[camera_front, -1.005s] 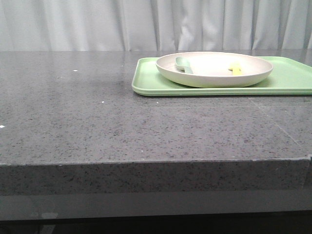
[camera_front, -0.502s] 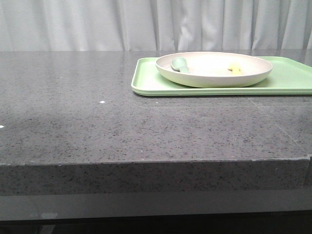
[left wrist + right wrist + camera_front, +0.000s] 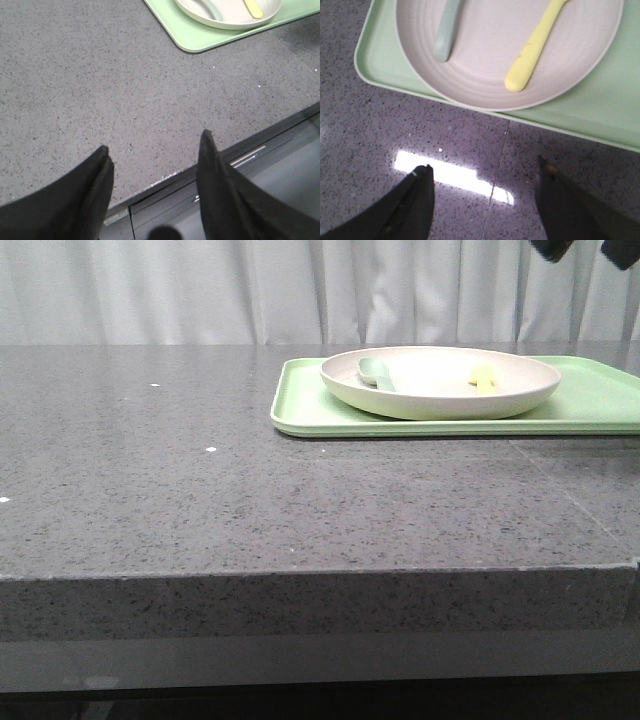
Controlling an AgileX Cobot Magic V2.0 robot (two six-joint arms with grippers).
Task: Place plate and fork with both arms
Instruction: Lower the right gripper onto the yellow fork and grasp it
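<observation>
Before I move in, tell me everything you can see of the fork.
The fork is a slim, flat, pale-yellow utensil that looks like matte plastic. It lies flat inside the plate, beside the grey-green spoon but apart from it. Its rounded handle end rests low on the plate's inner slope near the rim; the tine end runs out of the right wrist view, so I cannot describe the tines. A small dark speck marks the handle. Nothing but the plate touches it, and neither gripper is on it.
</observation>
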